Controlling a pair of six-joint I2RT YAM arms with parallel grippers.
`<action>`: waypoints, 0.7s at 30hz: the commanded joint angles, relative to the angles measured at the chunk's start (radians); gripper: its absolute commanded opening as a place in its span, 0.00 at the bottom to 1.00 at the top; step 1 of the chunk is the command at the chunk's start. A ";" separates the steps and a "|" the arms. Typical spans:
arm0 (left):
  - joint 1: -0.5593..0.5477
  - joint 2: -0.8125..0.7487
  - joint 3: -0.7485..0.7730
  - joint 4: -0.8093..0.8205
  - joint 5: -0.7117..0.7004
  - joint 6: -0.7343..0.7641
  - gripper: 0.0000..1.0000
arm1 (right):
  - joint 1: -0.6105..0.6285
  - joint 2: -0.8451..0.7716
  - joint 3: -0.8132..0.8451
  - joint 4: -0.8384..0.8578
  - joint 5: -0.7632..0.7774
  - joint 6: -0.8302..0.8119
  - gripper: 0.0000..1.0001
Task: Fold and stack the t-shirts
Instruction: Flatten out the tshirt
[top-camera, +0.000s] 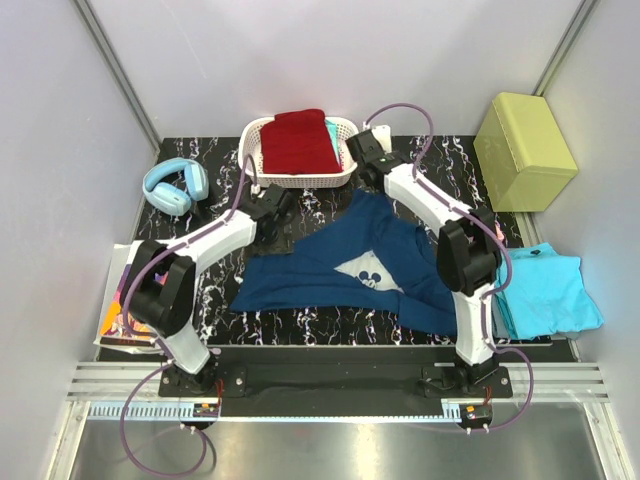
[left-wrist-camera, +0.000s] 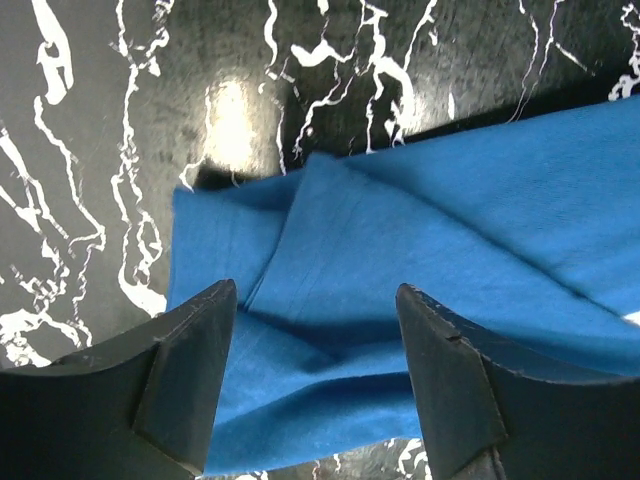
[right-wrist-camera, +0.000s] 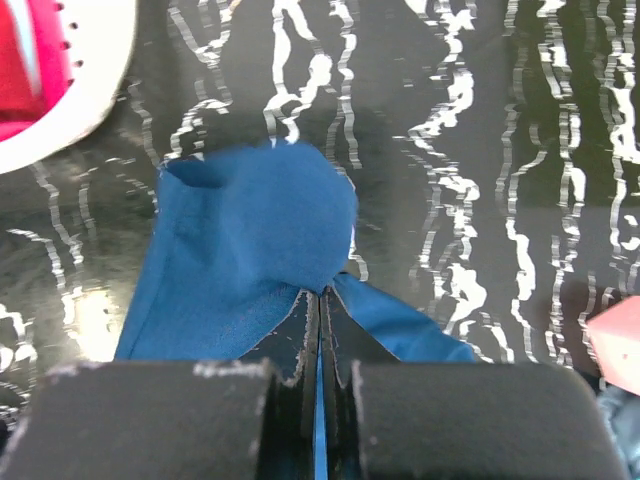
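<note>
The navy t-shirt (top-camera: 340, 270) with a white mouse print lies spread and rumpled across the black marble table (top-camera: 440, 160). My right gripper (top-camera: 367, 180) is at its far corner, shut on a pinch of the blue cloth (right-wrist-camera: 250, 230); the jaws (right-wrist-camera: 322, 292) meet with fabric between them. At the shirt's left far edge my left gripper (top-camera: 275, 225) hovers open. Its fingers (left-wrist-camera: 190, 370) straddle a folded edge of the cloth (left-wrist-camera: 420, 230) without holding it. A dark red t-shirt (top-camera: 298, 140) lies in the white basket (top-camera: 255, 135). A turquoise t-shirt (top-camera: 545, 290) lies folded at the right.
Light blue headphones (top-camera: 175, 185) lie at the table's far left and a yellow-green box (top-camera: 523, 150) stands at the far right. Papers (top-camera: 112, 315) overhang the left edge. The basket's rim (right-wrist-camera: 70, 90) is close to my right gripper's left side.
</note>
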 joint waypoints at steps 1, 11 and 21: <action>0.005 0.033 0.053 0.022 0.000 0.006 0.70 | -0.025 -0.117 -0.045 0.071 0.062 -0.023 0.00; 0.069 0.093 0.100 0.017 -0.014 0.018 0.62 | -0.030 -0.188 -0.117 0.105 0.062 -0.034 0.00; 0.054 0.046 -0.017 0.016 0.021 0.003 0.00 | -0.030 -0.182 -0.120 0.108 0.048 -0.028 0.00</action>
